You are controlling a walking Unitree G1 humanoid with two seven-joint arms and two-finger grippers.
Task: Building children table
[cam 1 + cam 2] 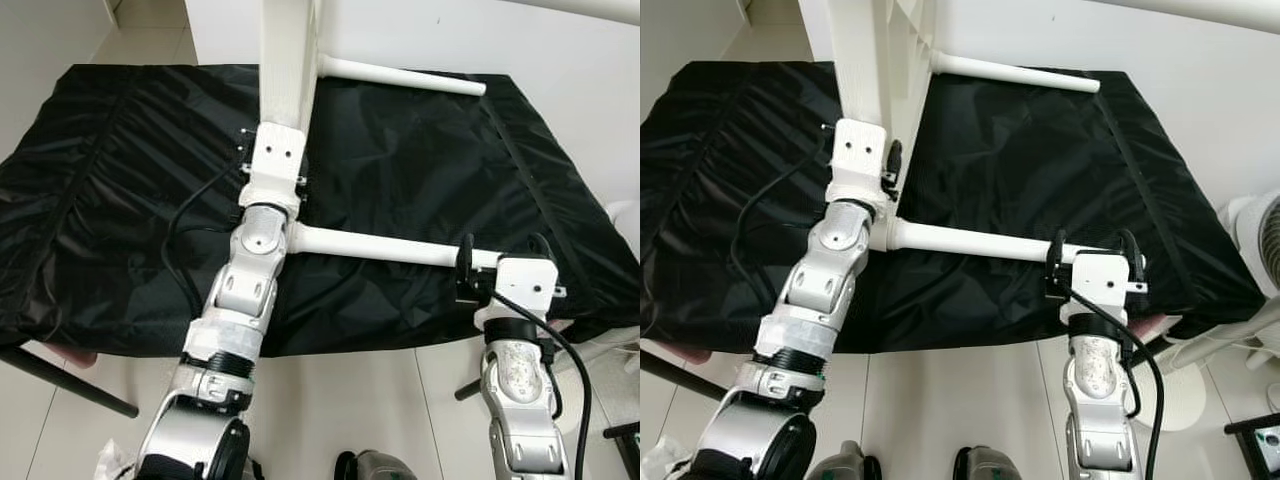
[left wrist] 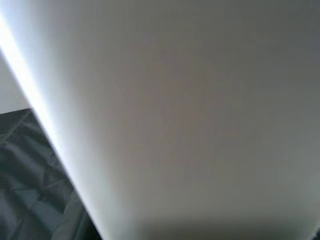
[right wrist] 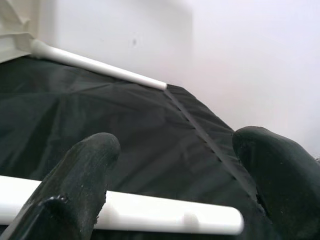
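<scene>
Right claw (image 1: 1090, 262) straddles the stiff, smooth white leg (image 1: 970, 241) open near its tip; left claw's (image 1: 862, 150) grip can't be told.

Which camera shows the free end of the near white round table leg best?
The right wrist view: the near white round table leg ends rounded between the right gripper fingers. Both eye views show it partly behind that gripper. The left wrist view shows a blurred white surface.

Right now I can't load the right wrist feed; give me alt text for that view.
Two black fingers of the right gripper straddle the free end of a white table leg, open and not visibly pressing it. Beneath lies a black cloth, and a second white leg runs along its far edge before a white wall.
</scene>
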